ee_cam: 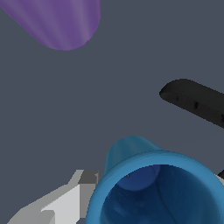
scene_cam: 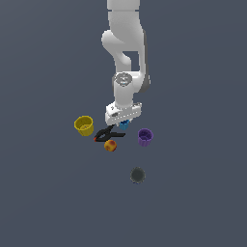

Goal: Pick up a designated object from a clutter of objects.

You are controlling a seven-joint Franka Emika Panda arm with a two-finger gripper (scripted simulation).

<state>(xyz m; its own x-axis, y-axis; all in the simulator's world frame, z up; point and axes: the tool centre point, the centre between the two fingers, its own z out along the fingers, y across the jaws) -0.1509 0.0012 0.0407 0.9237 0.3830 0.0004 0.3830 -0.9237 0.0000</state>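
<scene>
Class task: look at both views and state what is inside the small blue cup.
In the wrist view the blue cup shows only its own blue wall and floor, with nothing inside. Its near part runs out of the picture, unseen. In the exterior view the gripper covers most of it.

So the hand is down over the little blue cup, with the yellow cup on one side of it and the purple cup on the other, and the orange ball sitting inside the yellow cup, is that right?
Not quite. The orange ball lies on the floor beside the black clamp, outside the yellow cup, as the exterior view shows. The rest holds: the hand is down over the little blue cup, with the purple cup on the other side.
</scene>
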